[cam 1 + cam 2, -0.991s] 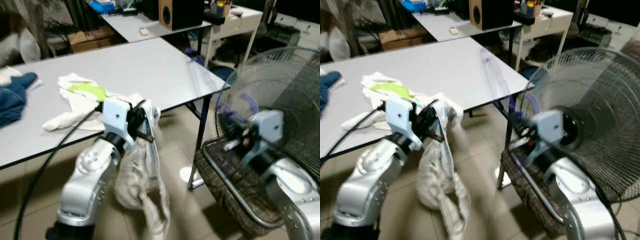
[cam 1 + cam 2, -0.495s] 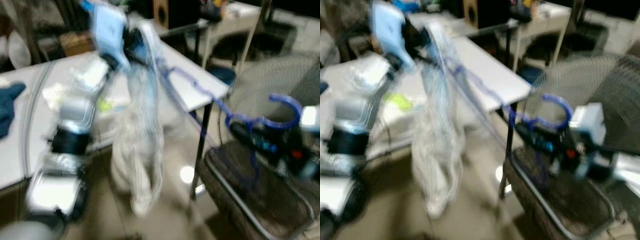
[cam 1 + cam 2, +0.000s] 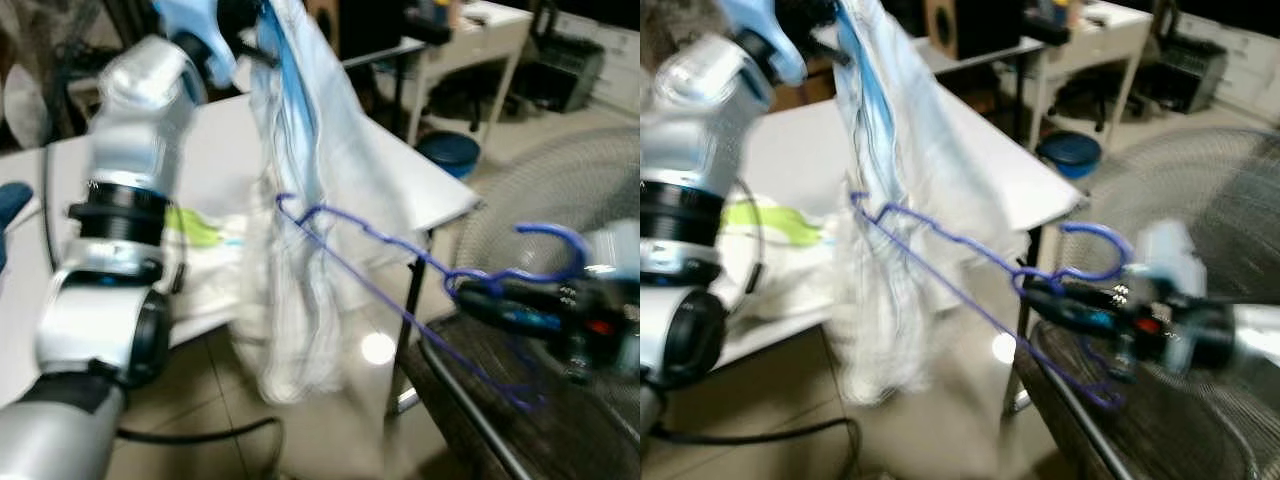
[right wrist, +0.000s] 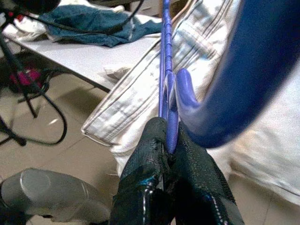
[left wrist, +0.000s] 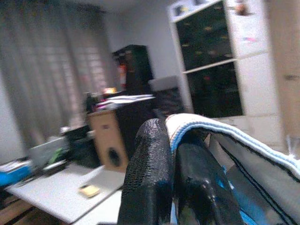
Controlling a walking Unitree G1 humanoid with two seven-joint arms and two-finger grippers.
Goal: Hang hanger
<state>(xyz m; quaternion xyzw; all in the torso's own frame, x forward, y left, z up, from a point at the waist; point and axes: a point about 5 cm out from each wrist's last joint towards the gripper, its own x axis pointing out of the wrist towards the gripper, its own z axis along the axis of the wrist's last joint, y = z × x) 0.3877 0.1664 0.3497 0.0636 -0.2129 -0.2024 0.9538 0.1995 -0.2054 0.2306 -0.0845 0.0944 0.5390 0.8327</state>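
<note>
Threading comes next — your left gripper [image 5: 168,178] pinches the pale garment [image 3: 300,230] high over the bench [image 3: 225,150]; your right gripper [image 4: 171,154] clamps the blue hanger [image 3: 400,270] by its neck, shoulder tip touching the cloth. Ease it inside.

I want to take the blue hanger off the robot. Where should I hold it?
Grip the hanger on its bare lower bar, from the fan side. The neck sits pinched in the right end effector, and the far shoulder is in front of the garment hanging from the left end effector.

hanger [image 3: 400,265]: blue | garment [image 3: 300,200]: white (thin dark stripes)
</note>
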